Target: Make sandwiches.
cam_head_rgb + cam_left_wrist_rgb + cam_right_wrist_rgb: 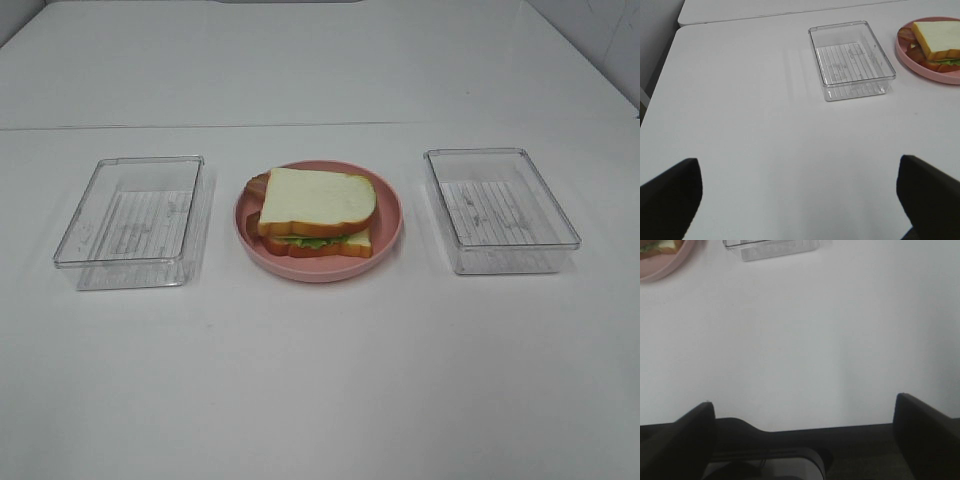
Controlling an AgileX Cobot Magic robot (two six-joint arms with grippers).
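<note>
On the white worktop (pixel 320 400), a round pink plate (pixel 390 225) sat at the middle, well back from the near edge, and it carried an assembled toy sandwich (pixel 318 212). The top white bread slice with orange-brown crust (pixel 318 198) lay slightly askew over the bottom bread slice (pixel 355 246), with a ruffled green lettuce leaf (pixel 312 241) showing between them at the near side and brown-pink bacon strips (pixel 256 186) poking out toward the left rim of the plate. A cheese slice could not be made out. A clear rectangular plastic tray (pixel 130 222) stood toward the left edge of the worktop and a second clear plastic tray (pixel 500 210) toward the right edge, each apart from the plate and holding nothing visible. Neither arm appeared in the high view. The left gripper (pixel 800 200) hung over bare worktop near the left tray, its dark fingers spread wide with nothing between them. The right gripper (pixel 805 435) likewise stood wide apart and unladen over bare worktop.
</note>
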